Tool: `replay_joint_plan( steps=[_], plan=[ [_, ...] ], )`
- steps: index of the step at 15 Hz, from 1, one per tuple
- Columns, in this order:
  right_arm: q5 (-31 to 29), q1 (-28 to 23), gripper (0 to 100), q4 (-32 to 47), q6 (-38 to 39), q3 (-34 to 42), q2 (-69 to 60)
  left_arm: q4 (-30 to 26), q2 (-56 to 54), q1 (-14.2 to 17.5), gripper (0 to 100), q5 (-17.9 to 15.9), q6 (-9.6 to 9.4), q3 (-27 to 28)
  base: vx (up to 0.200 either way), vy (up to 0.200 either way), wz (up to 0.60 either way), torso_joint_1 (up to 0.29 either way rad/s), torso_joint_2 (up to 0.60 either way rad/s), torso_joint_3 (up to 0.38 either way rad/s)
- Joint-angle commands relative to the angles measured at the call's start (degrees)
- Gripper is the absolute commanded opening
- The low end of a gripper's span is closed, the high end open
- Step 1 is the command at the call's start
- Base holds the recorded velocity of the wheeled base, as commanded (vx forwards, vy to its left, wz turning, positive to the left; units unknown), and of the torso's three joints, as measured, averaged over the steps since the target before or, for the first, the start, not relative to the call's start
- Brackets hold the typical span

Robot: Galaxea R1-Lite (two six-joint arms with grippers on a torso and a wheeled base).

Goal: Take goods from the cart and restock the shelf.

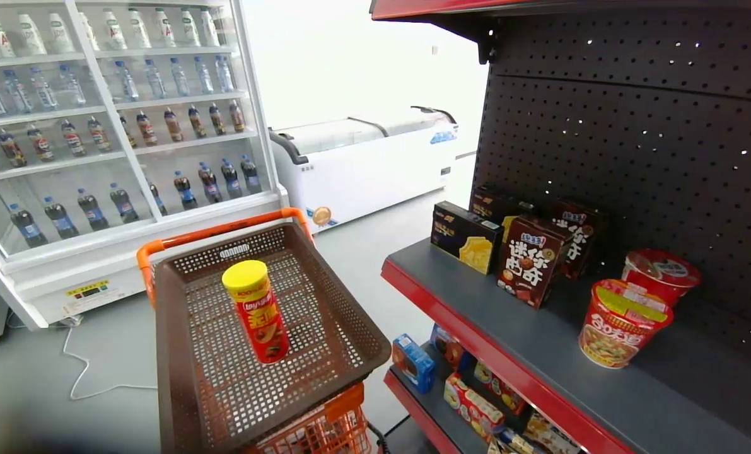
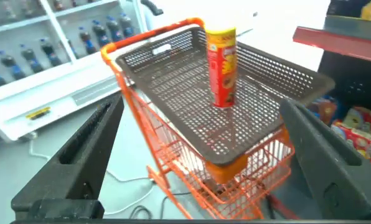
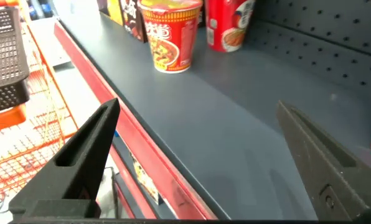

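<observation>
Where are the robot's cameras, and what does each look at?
Head view: on the head, looking down at the cart basket, chip can and shelf.
Left wrist view: on the left arm, facing the can, with the open left gripper in front.
Right wrist view: on the right arm, facing the shelf's noodle cup, open right gripper in front.
Head and left wrist both see the can.
</observation>
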State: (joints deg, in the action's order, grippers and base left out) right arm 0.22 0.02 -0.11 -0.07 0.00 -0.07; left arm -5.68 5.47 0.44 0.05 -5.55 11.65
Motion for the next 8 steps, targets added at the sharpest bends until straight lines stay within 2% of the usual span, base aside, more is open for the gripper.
replay_joint_plan(
  steps=[1,2,4,5,6,7,8],
  plan=[
    [0.0,0.0,100,-0.1,0.0,0.0,0.1,-4.3,21.2,1.0,100,3.4,-1.05,15.6,0.0,0.0,0.0,0.0,0.0,0.0],
    [0.0,0.0,100,-0.1,0.0,0.0,0.1,-4.0,28.8,1.1,100,3.8,-0.78,20.7,0.0,0.0,0.0,0.0,0.0,0.0],
    [0.0,0.0,100,-0.1,0.0,0.0,0.1,-3.6,37.3,1.8,100,7.6,-0.08,25.0,0.0,0.0,0.0,0.0,0.0,0.0],
    [0.0,0.0,100,-0.1,0.0,0.0,0.1,-3.5,41.6,7.2,100,5.2,0.54,25.3,0.0,0.0,0.0,0.0,0.0,0.0],
    [0.0,-0.1,100,-0.1,0.0,0.0,0.1,-3.1,44.5,13.5,100,-2.3,0.1,25.2,0.0,0.0,0.0,0.0,0.0,0.0],
    [0.0,0.0,100,-0.1,0.0,0.0,0.1,-2.1,49.2,19.3,100,-13.8,-1.75,25.2,0.0,0.0,0.0,0.0,0.0,0.0],
    [0.0,0.0,100,-0.1,0.0,0.0,0.1,-0.4,52.4,21.8,100,-19.5,-4.74,24.6,0.0,0.0,0.0,0.0,0.0,0.0]
  ],
)
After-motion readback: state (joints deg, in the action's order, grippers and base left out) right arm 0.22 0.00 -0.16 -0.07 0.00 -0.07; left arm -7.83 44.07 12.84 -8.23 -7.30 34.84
